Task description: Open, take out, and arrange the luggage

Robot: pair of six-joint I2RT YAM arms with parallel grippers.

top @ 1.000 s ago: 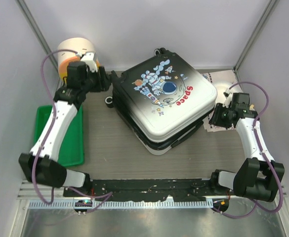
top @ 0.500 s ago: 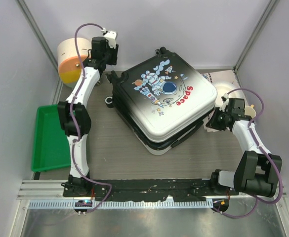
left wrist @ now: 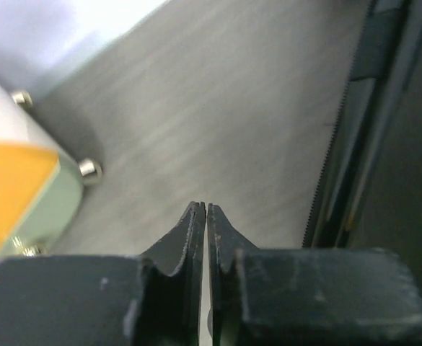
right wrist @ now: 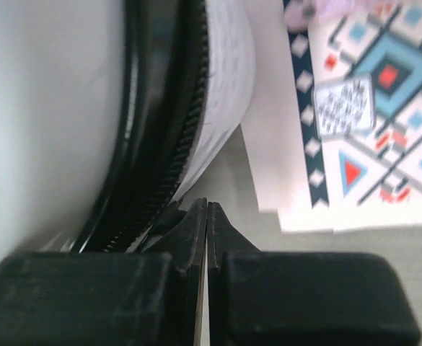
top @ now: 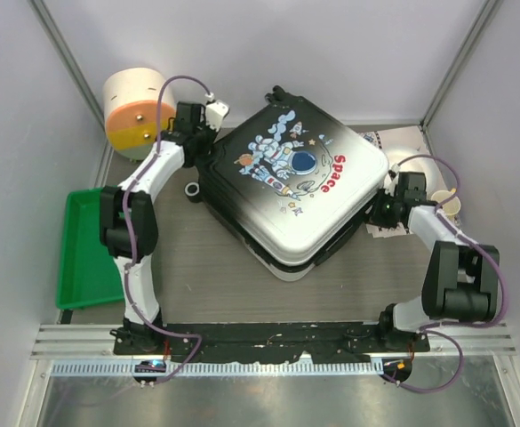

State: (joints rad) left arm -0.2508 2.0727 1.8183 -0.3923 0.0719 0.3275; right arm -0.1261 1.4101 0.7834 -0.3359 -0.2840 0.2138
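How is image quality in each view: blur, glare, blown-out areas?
Top external view: sharp, evenly lit, soft shadow under the luggage. Left wrist view: table and cylinder blurred, top-left corner blown out, left pincer fairly crisp. Right wrist view: patterned card out of focus, luggage shell washed near white, zipper teeth readable.

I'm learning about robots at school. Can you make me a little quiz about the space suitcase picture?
1. True or false: the luggage stands wide open, with its lid up.
2. What colour is the tray? A green, B red, C blue.
3. Fill in the missing word: the left hand and the right hand are both ____ (open or shut).

Key: 1 false, the lid lies down on the case. 2 A. 3 shut.
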